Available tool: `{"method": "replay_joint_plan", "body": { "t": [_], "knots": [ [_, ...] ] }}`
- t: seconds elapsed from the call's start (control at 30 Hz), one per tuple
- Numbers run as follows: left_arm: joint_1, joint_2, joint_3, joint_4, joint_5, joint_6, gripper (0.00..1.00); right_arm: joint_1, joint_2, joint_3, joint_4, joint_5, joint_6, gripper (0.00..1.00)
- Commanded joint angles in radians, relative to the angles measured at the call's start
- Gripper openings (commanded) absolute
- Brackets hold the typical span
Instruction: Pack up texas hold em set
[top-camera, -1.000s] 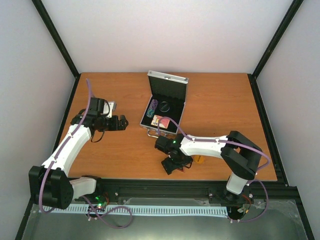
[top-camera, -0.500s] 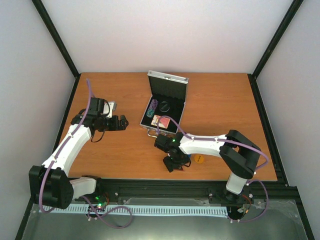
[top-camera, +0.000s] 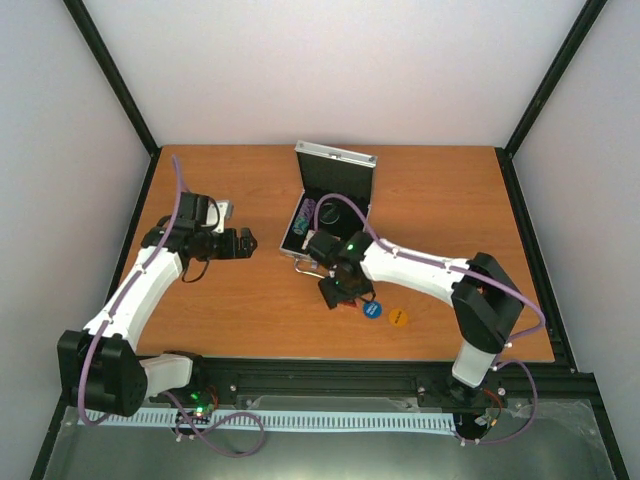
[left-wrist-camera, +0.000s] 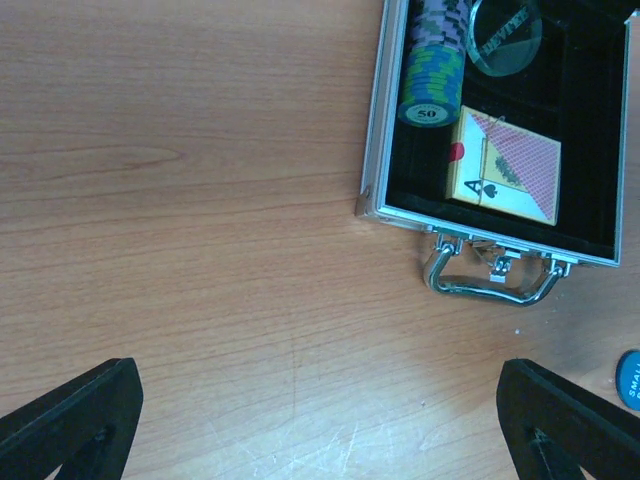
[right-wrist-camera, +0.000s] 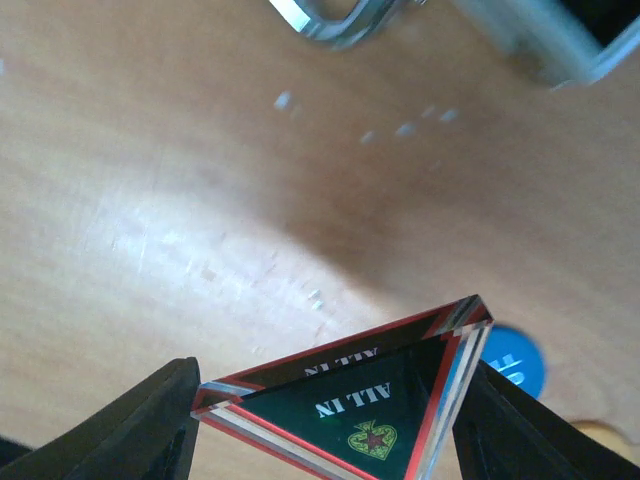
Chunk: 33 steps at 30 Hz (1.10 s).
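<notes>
Texas hold em set case (top-camera: 337, 175) open on the desk (top-camera: 250, 300); right claw (right-wrist-camera: 325, 430), part-closed at its 6 o'clock, pinches the ALL IN triangle (right-wrist-camera: 350, 400) by slick edges. It could slip or snag the rim. Left claw (left-wrist-camera: 320, 425) empty, wide open.

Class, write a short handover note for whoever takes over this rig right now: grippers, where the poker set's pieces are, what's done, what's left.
Left gripper: open, empty, over the table left of the case.
Right gripper: shut on the ALL IN triangle, lifted near the case handle.
Done: chips, card deck, clear round button in the open case.
To do: pack the triangle, blue button, orange button; close the lid.
</notes>
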Motion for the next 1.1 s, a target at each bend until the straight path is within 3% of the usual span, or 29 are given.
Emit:
{"method": "replay_joint_plan", "body": {
  "t": [0.0,0.23,0.47,0.73,1.07],
  "knots": [
    [0.005,-0.004,0.05,-0.003,0.016,-0.007,1.0,-0.099,0.009,0.085,-0.024,0.005,-0.055,0.57],
    [0.005,-0.027,0.05,-0.018,0.015,-0.001,1.0,-0.251,0.224,0.376,-0.036,-0.031,-0.172,0.55],
    [0.005,-0.056,0.03,-0.033,0.001,0.014,1.0,-0.312,0.403,0.615,-0.007,-0.035,-0.208,0.52],
    [0.005,-0.063,0.003,-0.016,0.019,-0.001,1.0,-0.318,0.524,0.734,0.062,0.049,-0.267,0.52],
    [0.005,-0.041,0.008,-0.019,0.026,0.004,1.0,-0.367,0.607,0.762,0.167,0.065,-0.278,0.52]
  ]
}}
